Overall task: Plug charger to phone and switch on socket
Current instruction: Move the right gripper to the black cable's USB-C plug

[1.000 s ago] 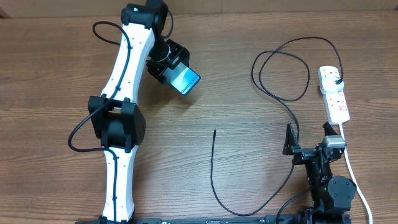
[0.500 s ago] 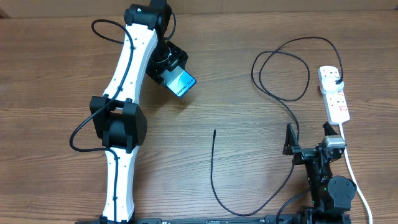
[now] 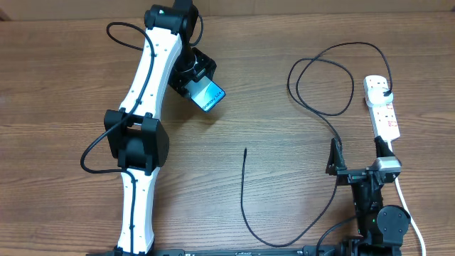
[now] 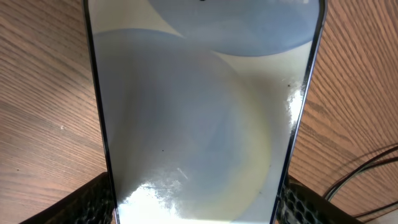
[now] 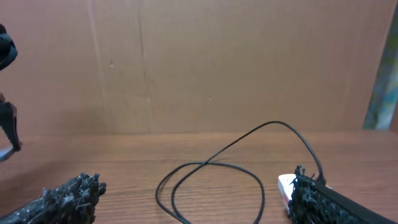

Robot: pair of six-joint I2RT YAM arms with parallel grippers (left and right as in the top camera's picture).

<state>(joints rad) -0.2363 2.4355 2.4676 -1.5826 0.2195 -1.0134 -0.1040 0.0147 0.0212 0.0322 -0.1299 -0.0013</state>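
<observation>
The phone [image 3: 207, 96] is pinched by the left pincer [image 3: 197, 87], far left, maybe lifted off the surface [image 3: 284, 43]. The right pincer [image 3: 357, 160] is spread wide. The charger [image 3: 242, 192] is plugged into the socket [image 3: 382, 107], far right.

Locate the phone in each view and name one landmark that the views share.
Overhead: the phone is upper left of centre, tilted, with its screen lit blue.
Left wrist: the phone fills the middle of the picture, top to bottom.
Right wrist: not in it.
Shared landmark: the wooden table.
</observation>
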